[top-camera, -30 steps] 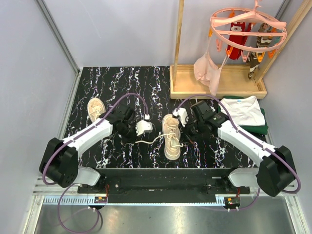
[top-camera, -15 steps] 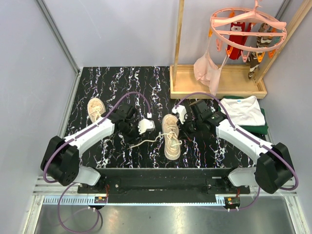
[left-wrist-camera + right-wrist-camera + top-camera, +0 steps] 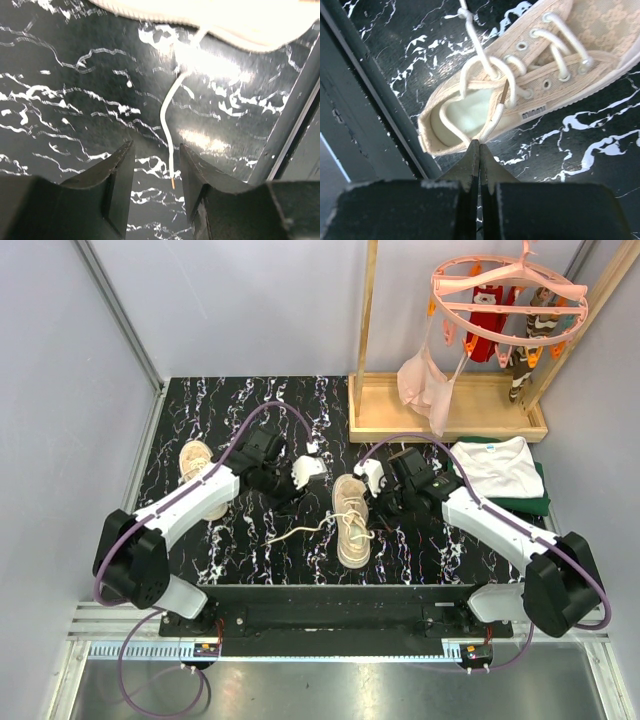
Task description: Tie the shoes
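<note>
One beige shoe (image 3: 352,530) lies mid-table; the right wrist view shows the same shoe (image 3: 555,55) close up. Its white lace (image 3: 295,532) trails left across the black marble top. My left gripper (image 3: 156,147) hovers open, and the lace's orange-tipped end (image 3: 170,150) lies loose on the table between its fingers (image 3: 120,170). My right gripper (image 3: 480,142) is shut on a loop of lace (image 3: 492,122) beside the shoe's heel opening. The other shoe (image 3: 195,462) sits at the left, partly behind my left arm. From above, the left gripper (image 3: 318,468) and right gripper (image 3: 380,508) flank the middle shoe.
A wooden rack base (image 3: 450,405) stands back right, under a pink hanger (image 3: 505,295) with hanging clothes. A folded white shirt (image 3: 500,465) on green cloth lies right of my right arm. The table's dark edge rail (image 3: 365,100) runs close to the shoe's heel.
My left gripper opened, let go of the lace and drew back toward the far side. The lace end now rests on the table. The right gripper stayed shut by the shoe.
</note>
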Controlling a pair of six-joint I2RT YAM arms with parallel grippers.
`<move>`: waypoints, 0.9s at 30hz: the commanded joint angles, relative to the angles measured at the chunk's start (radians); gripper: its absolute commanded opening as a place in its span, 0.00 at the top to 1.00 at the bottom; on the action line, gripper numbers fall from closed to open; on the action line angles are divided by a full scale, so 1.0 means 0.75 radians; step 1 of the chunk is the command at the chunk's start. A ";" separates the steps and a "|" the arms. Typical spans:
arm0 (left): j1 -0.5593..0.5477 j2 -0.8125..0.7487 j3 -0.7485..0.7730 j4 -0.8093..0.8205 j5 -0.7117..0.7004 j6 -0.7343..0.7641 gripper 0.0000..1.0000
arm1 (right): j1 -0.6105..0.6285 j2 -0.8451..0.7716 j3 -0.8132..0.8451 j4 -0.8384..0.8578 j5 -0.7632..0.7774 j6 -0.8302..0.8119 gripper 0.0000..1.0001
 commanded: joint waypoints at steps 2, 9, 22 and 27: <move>-0.008 0.103 0.166 0.084 0.150 -0.172 0.60 | 0.019 -0.047 -0.008 -0.018 -0.055 -0.003 1.00; -0.043 0.266 0.252 0.301 0.308 -0.589 0.66 | 0.021 -0.079 -0.029 0.013 -0.030 0.030 1.00; -0.102 0.494 0.360 0.393 0.455 -0.771 0.66 | 0.021 -0.151 -0.066 0.058 -0.010 0.054 1.00; -0.125 0.510 0.350 0.397 0.461 -0.771 0.69 | 0.021 -0.143 -0.061 0.064 -0.014 0.048 1.00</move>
